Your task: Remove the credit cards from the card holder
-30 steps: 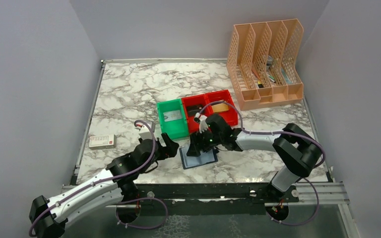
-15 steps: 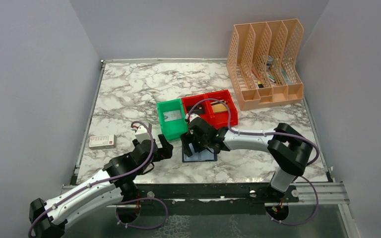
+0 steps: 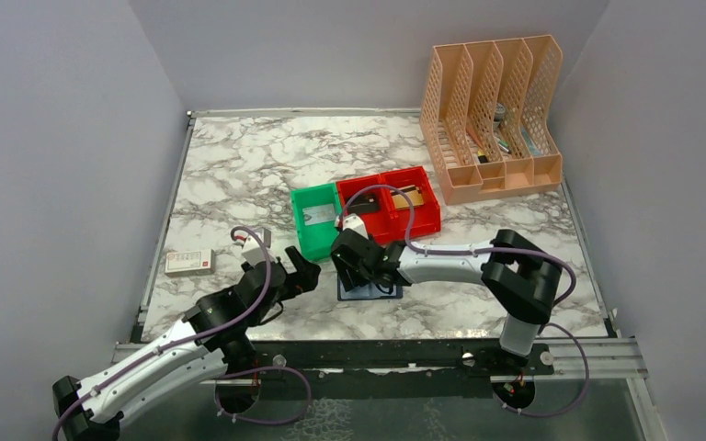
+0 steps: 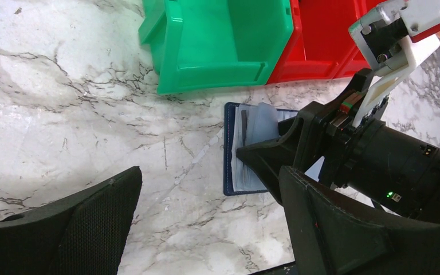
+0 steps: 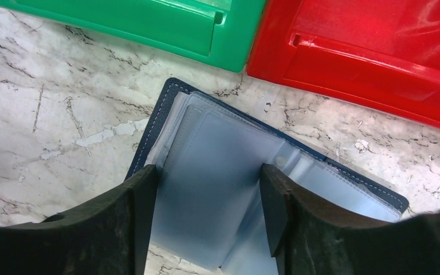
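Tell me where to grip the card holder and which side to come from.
Probably the loose clear sleeves, pinched from above with jaws either side. The card holder lies open, its navy cover flat on the marble with no edge to pinch, and the green bin and red bin crowd its far side.

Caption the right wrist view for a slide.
Open right gripper over open card holder, near green bin and red bin.

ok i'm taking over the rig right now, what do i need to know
left tool: open, empty, over the table left of the card holder.
right tool: open, fingers astride the holder's clear sleeves.
holder lies open in front of the green bin and red bins.
done: holder opened. to do: pull the cards; what look like cards already lie in the bins, sleeve contents unclear.
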Motion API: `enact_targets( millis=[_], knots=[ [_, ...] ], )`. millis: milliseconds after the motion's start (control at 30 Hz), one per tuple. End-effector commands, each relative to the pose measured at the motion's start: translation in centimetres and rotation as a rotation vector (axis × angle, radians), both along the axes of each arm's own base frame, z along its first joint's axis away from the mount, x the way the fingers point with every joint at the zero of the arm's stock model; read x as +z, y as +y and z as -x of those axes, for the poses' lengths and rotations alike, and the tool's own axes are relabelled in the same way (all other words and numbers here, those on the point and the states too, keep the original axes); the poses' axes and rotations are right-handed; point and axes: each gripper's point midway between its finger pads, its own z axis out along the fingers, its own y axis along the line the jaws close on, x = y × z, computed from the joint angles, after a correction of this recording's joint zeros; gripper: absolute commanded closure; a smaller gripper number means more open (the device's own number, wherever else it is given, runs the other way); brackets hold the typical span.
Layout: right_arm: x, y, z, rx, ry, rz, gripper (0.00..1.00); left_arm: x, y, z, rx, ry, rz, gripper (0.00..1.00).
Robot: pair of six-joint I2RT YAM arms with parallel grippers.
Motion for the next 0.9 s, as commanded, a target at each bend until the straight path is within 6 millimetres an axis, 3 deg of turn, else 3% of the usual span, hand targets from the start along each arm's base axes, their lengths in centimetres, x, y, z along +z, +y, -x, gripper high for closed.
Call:
enact_targets(
  millis=[0,100,333,533,867],
  knots=[
    [-4.5,-4.2,2.7,-0.020,0.126,0.149,0.44,0.3,0.1,0.2,0.008,0.003,0.024,0.08],
    [-4.2,-2.9,3.3,0.015,0.162,0.082,0.51,0.4,0.0,0.2,0.007,0.001,0.031,0.08],
    [-3.4,-0.8,4.5,0.074,0.275,-0.074,0.49,0.6,-0.3,0.4,-0.014,0.010,0.033,0.08],
    [-3.7,-1.1,4.4,0.072,0.289,-0.080,0.38,0.4,-0.6,0.6,-0.030,0.023,0.030,0.08],
    [-4.9,-2.3,3.9,0.053,0.276,0.001,0.28,0.7,-0.9,0.5,-0.038,0.024,0.034,0.08]
  ],
)
